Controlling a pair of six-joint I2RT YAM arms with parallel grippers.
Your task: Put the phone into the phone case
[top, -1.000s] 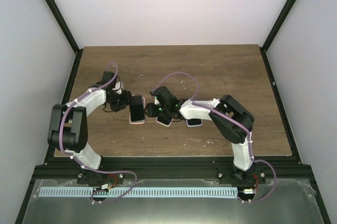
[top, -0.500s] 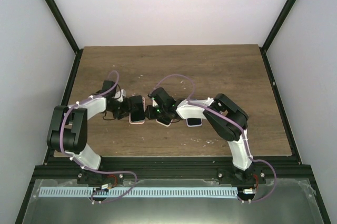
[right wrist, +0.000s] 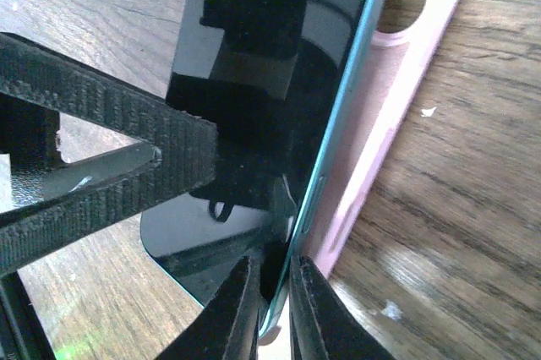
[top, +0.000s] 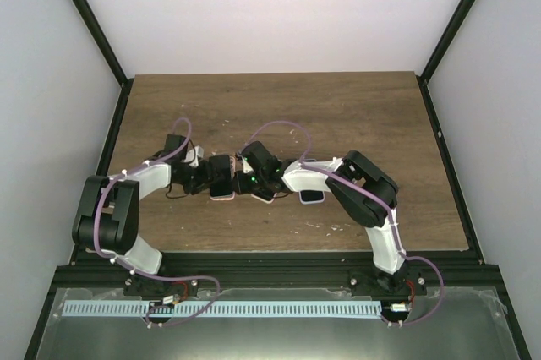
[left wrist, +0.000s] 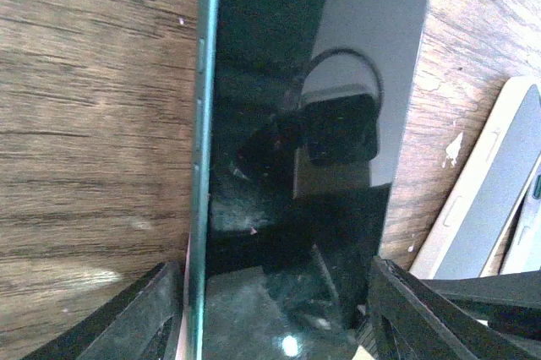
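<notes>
The phone (top: 221,172), with a black screen and a teal rim, lies tilted over the pink phone case (top: 224,196) at the table's middle. My left gripper (top: 207,178) is part open at the phone (left wrist: 287,123), one finger (left wrist: 161,313) over its screen. My right gripper (top: 243,181) comes from the right and is shut on the phone's teal long edge (right wrist: 338,166). In the right wrist view the pink case (right wrist: 380,123) lies under and beside that edge, camera holes at the top. In that view the phone's edge stands a little above the case wall.
A second pale case or phone (left wrist: 486,208) lies just right of the phone. In the top view a dark phone (top: 264,194) and a pale one (top: 310,196) lie under the right arm's wrist. The wooden table (top: 338,115) stretches behind.
My left wrist has pushed right, closer to the phone, and its arm has sunk lower. My right gripper has shifted slightly left. The phone has stayed over the pink case.
</notes>
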